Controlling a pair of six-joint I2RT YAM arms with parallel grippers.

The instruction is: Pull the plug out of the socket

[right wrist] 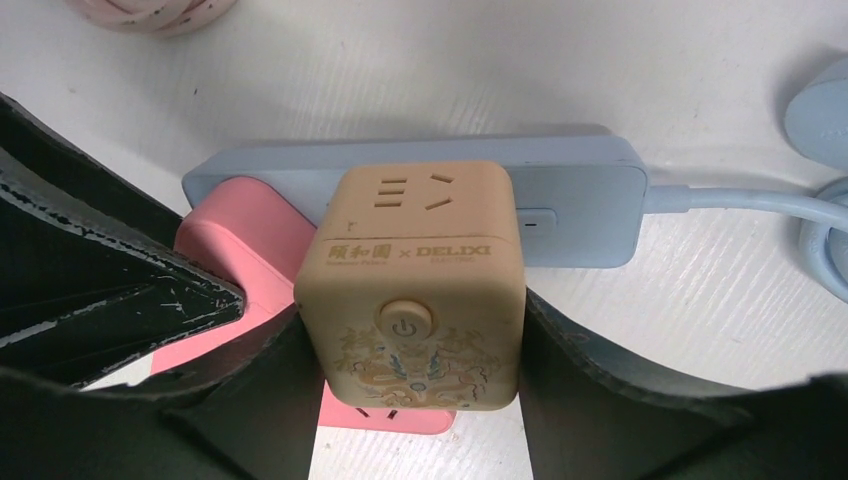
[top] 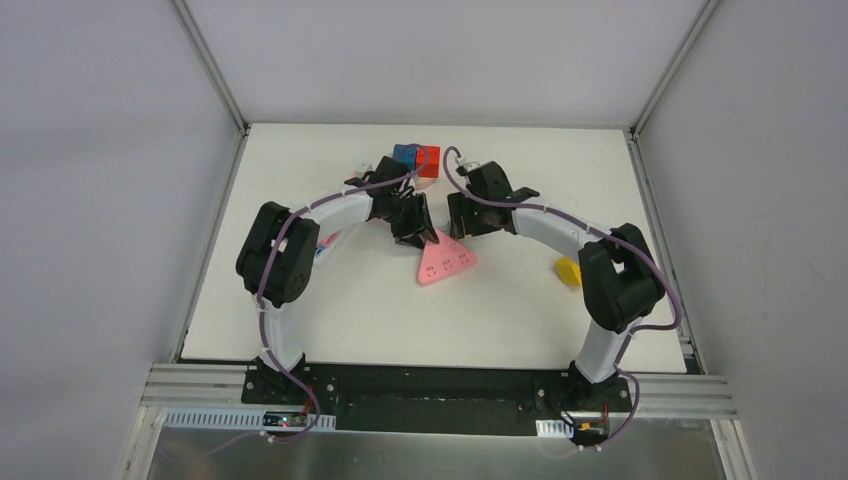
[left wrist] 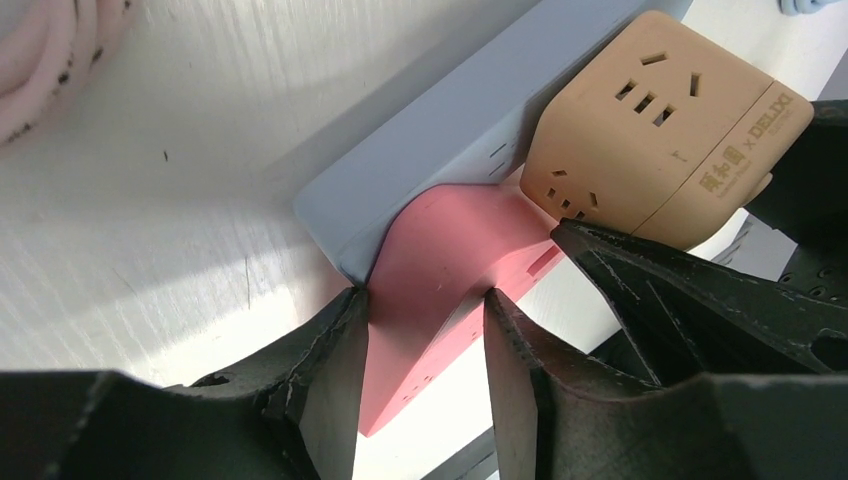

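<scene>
Now, left gripper (left wrist: pixel 425 310): fingers pinched on the far corner of the pink socket (left wrist: pixel 440 255), one pad on each slanted edge.
Right gripper (right wrist: pixel 410 345): clamped on the tan cube (right wrist: pixel 410 290), a finger pressed to each side, power button facing its camera.
Cube: over the far end of the socket, hard up against the strip (right wrist: pixel 585 205). Whether its pins are seated, can't tell, as the underside is hidden.
Socket: flat on the table (top: pixel 330 300), mid-table, its far corner against the strip's long side.
Strip: grey-blue, lying behind both, cable (right wrist: pixel 730 200) running off to the right in the right wrist view.
Top view: both arms bent inward, wrists nearly meeting above the socket, with cube and strip hidden under them.
Elsewhere: red block (top: pixel 428 158) and blue block (top: pixel 405 153) together near the far edge; yellow piece (top: pixel 568 271) by the right arm's elbow; pink cord (left wrist: pixel 40 60) coiled at the wrist views' upper left.
</scene>
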